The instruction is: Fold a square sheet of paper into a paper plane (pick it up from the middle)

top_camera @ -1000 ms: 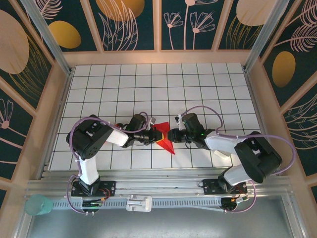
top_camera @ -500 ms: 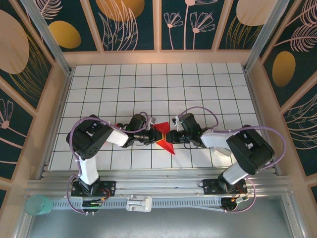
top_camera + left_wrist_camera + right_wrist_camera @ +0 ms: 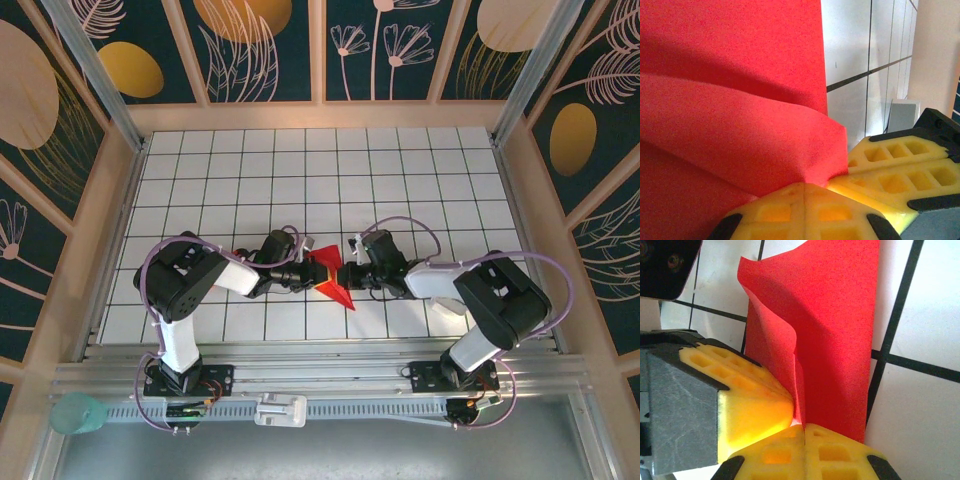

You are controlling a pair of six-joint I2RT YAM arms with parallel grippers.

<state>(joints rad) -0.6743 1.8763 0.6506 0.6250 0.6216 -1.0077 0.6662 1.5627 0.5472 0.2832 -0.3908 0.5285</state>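
Pinching the red paper (image 3: 330, 277) from both sides now. My right gripper (image 3: 802, 426) has just shut tight on its edge, so I can fold next. My left gripper (image 3: 805, 186) squeezes the other side. The paper sits mid table (image 3: 400, 180), between my grippers. Before, my right fingers were a bit apart and a little higher.

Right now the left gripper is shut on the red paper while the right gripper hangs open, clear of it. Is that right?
Not quite. The right gripper is not open or clear: the right wrist view shows its yellow pads closed together on an edge of the red paper. The left gripper is shut on the paper, as you said.
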